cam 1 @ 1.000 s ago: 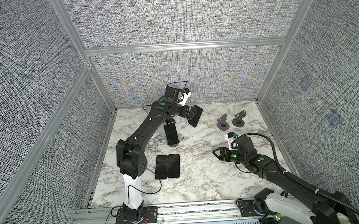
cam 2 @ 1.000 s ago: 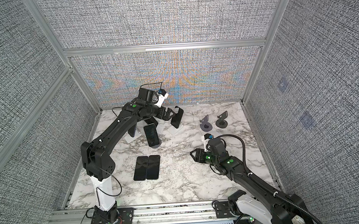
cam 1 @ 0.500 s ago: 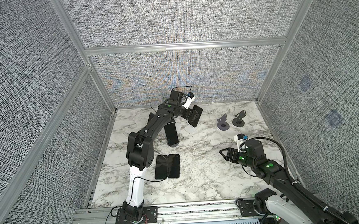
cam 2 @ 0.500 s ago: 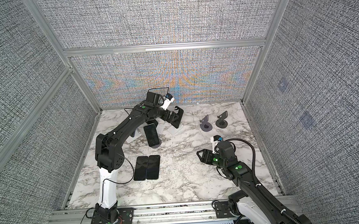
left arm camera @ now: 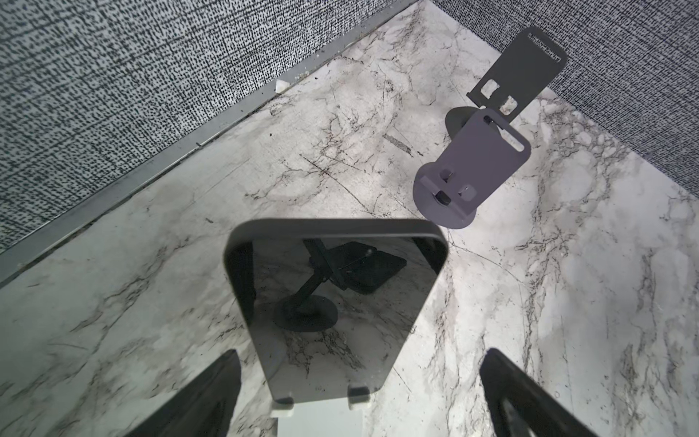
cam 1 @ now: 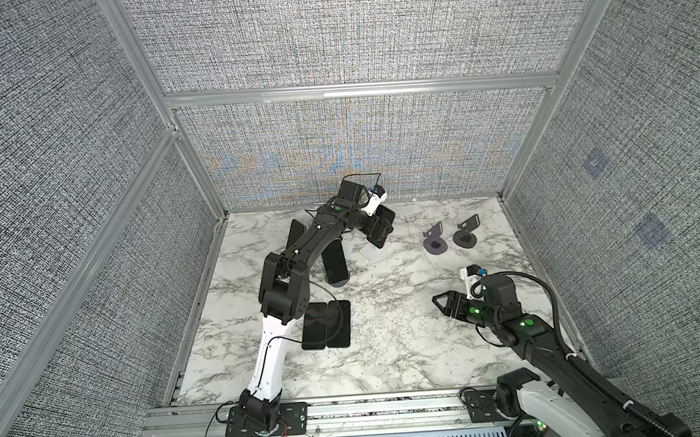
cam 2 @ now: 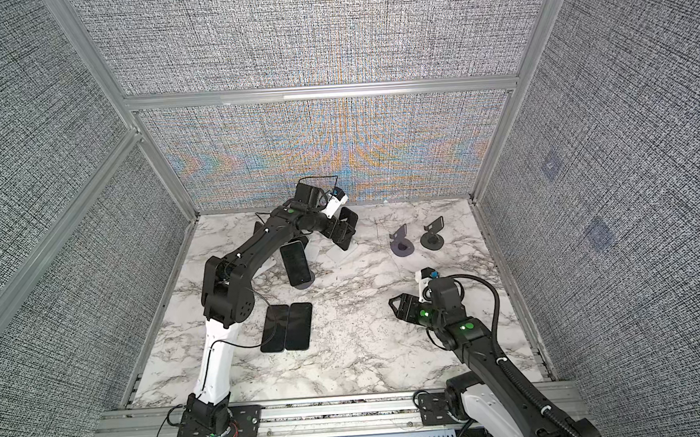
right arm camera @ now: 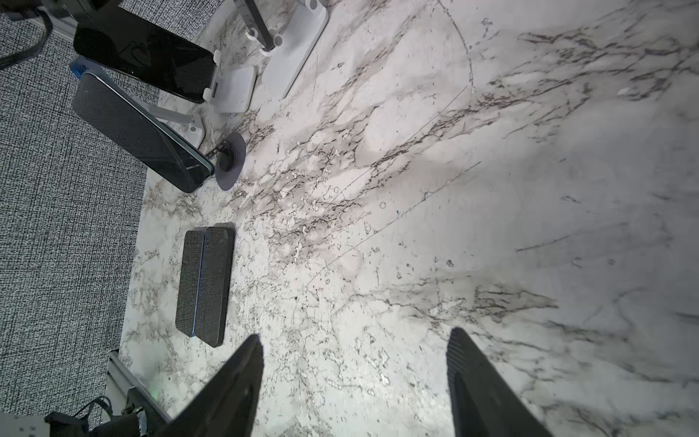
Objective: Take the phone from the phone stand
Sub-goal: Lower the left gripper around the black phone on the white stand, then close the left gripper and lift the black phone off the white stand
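Right pincer point(right arm camera: 357, 336) has backed off toward its own side; left elbow point(cam 1: 279, 282) has swung inward. Left pincer point(left arm camera: 361, 355) is spread wide, fingers straddling the phone point(left arm camera: 336, 302), not clamped on it. Phone leans on white stand point(left arm camera: 321, 420) near the back wall of the desk point(cam 1: 390, 362). Right pincer is partly open, empty, over bare marble. Two dark stands point(cam 1: 435, 243) sit further right along the back.

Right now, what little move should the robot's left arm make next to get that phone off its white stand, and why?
Probably close the left fingers on the phone. They stand wide open on either side of its lower part, not touching it, while it leans on the white stand.
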